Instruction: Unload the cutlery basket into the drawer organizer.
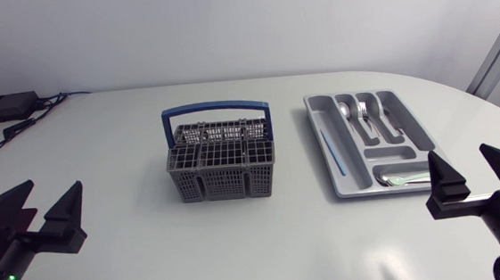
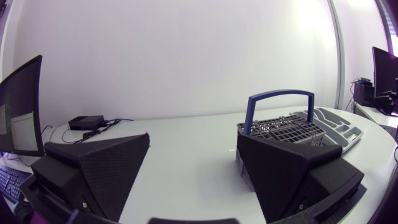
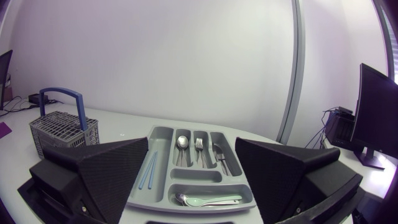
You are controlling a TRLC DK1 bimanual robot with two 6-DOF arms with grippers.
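The grey cutlery basket [image 1: 220, 162] with a blue handle [image 1: 216, 113] stands mid-table; no cutlery sticks out of its grid top. To its right lies the grey drawer organizer [image 1: 352, 168] holding a spoon [image 1: 344, 110], a fork [image 1: 363, 110], a knife [image 1: 382, 112], two blue sticks [image 1: 330, 152] and spoons [image 1: 403, 179] in the near compartment. My left gripper [image 1: 37, 212] moves, open, at the near left, well short of the basket [image 2: 280, 127]. My right gripper [image 1: 478, 177] moves, open, at the near right, facing the organizer [image 3: 163, 130], empty.
A black box [image 1: 2, 108] with cables lies at the table's far left corner. Bare white tabletop [image 1: 151, 246] spreads between the grippers and in front of the basket. In the right wrist view the basket [image 3: 62, 127] stands to the left of the organizer.
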